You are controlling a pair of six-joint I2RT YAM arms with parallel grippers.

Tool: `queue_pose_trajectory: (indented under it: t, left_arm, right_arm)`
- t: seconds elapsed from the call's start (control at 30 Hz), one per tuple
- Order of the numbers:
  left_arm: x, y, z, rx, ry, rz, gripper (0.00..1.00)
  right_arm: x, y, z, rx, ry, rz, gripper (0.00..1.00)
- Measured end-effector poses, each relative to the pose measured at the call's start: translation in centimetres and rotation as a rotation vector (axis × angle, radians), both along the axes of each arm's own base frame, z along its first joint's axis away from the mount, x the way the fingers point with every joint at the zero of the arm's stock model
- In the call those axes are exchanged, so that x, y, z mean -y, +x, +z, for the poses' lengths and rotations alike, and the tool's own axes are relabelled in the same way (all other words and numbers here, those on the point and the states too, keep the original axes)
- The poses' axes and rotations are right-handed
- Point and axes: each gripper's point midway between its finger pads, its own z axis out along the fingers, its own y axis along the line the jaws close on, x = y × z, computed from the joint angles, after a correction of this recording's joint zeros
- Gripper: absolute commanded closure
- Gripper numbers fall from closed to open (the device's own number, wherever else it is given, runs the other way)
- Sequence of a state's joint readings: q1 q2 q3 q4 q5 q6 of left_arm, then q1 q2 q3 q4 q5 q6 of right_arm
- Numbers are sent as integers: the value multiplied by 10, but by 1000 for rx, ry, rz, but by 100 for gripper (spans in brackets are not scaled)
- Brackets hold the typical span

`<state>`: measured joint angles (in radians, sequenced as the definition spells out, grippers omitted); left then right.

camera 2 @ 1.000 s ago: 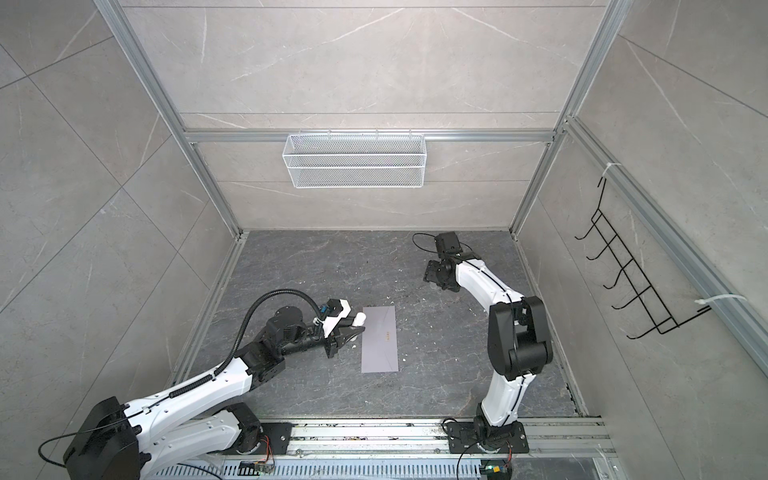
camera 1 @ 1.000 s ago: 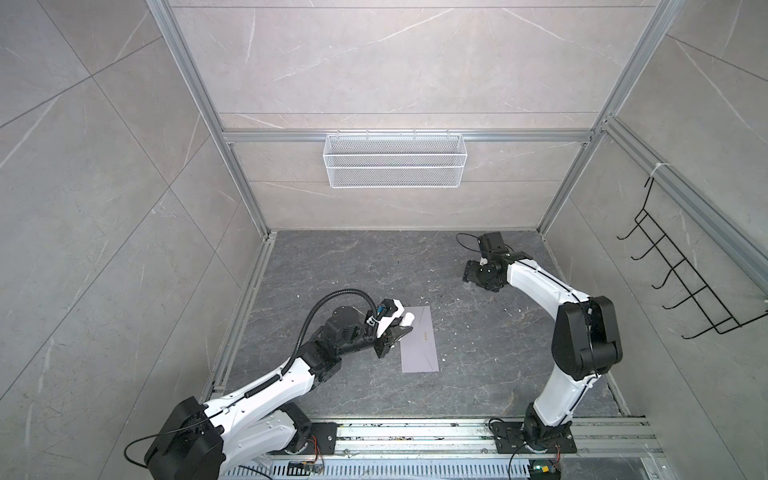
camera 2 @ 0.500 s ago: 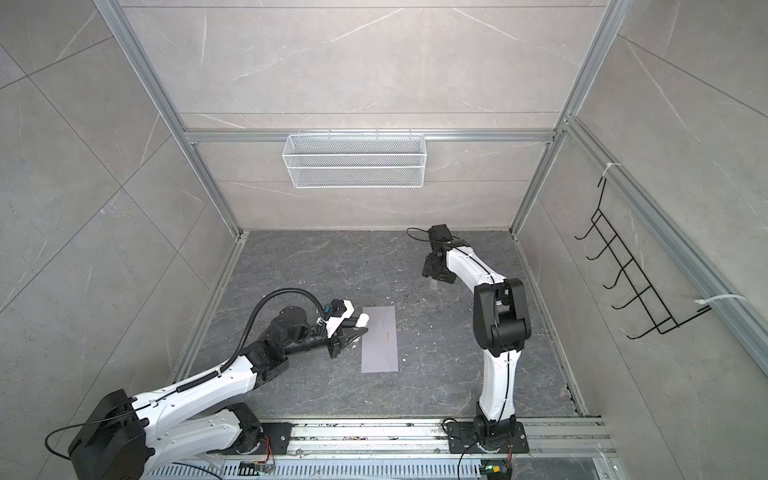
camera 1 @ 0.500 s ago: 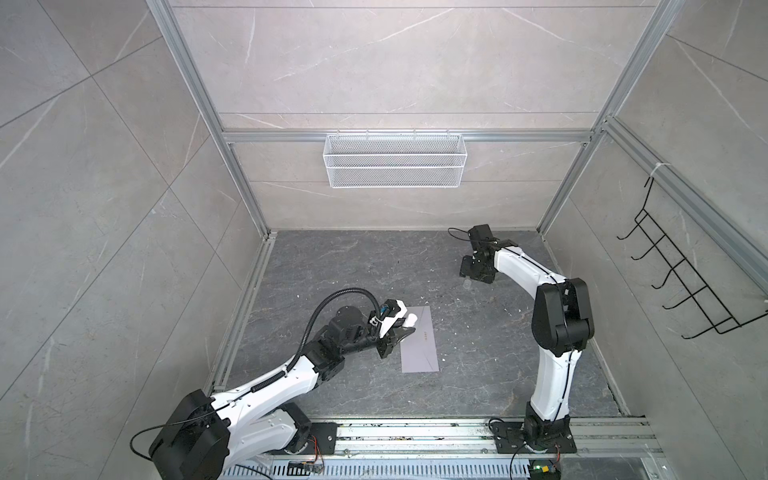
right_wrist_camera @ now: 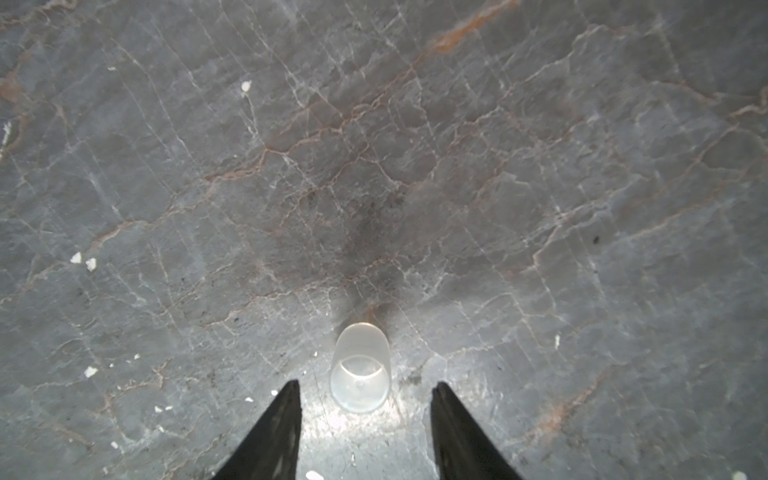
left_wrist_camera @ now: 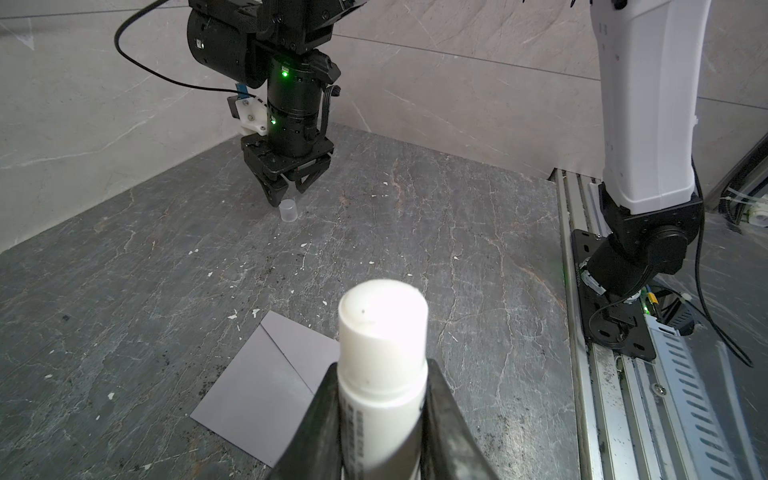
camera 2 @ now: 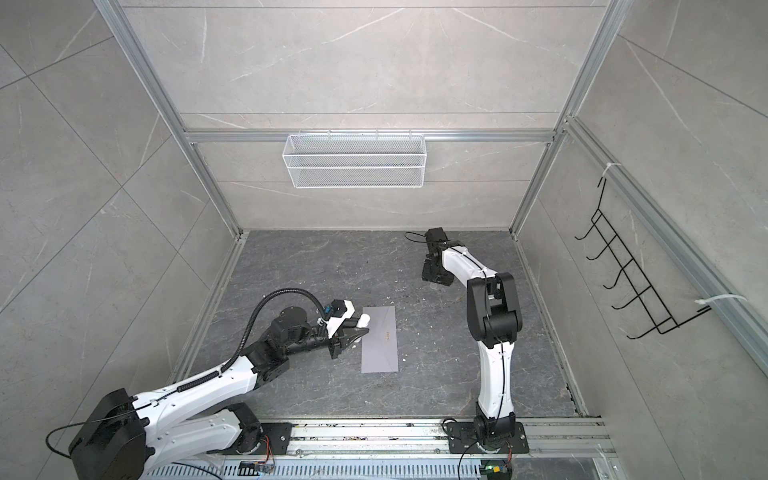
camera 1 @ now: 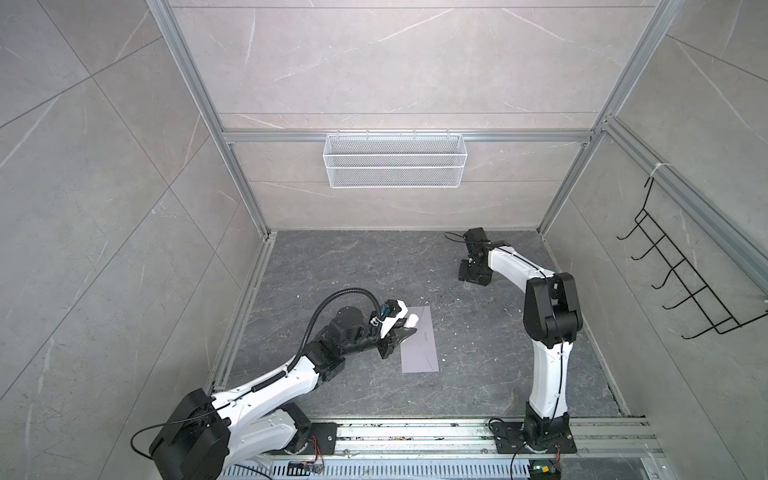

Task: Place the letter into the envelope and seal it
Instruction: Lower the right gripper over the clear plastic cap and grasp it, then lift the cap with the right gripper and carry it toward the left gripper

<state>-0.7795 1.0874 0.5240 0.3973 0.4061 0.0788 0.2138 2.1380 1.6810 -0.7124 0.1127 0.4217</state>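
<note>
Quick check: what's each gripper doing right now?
Left gripper: shut on the white glue stick.
Right gripper: open, fingertips flanking the clear cap, not gripping it.

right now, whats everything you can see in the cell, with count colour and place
envelope: 1, pale lavender-grey, flat near the middle of the tabletop
glue stick: 1, white, uncapped, held at the envelope's left edge
cap: 1, translucent, upright on the tabletop, right of centre
wire basket: 1, white, on the back wall
hook rack: 1, black, on the right wall
tabletop: 1, dark grey, marbled
left gripper: 1, black, shut on the glue stick
right gripper: 1, black, open just above the cap
</note>
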Motion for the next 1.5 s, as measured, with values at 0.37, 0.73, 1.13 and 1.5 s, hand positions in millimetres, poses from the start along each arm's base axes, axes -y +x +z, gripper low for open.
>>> queue_pose_trajectory:
  t: [0.37,0.73,1.13,1.5]
  left_arm:
    - [0,0,0,-1,0,-1,100]
    - [0,0,0,-4,-1,0,100]
    - [0,0,0,-9,-3,1,100]
    - [0,0,0,-12,-4,2,100]
  right_arm:
    - [1,-2,-14,-34,-20,6,56]
    - [-2,7,-14,-28,-63,28,62]
    - [0,3,-23,-60,-97,32,68]
    - [1,3,-22,-59,-105,32,61]
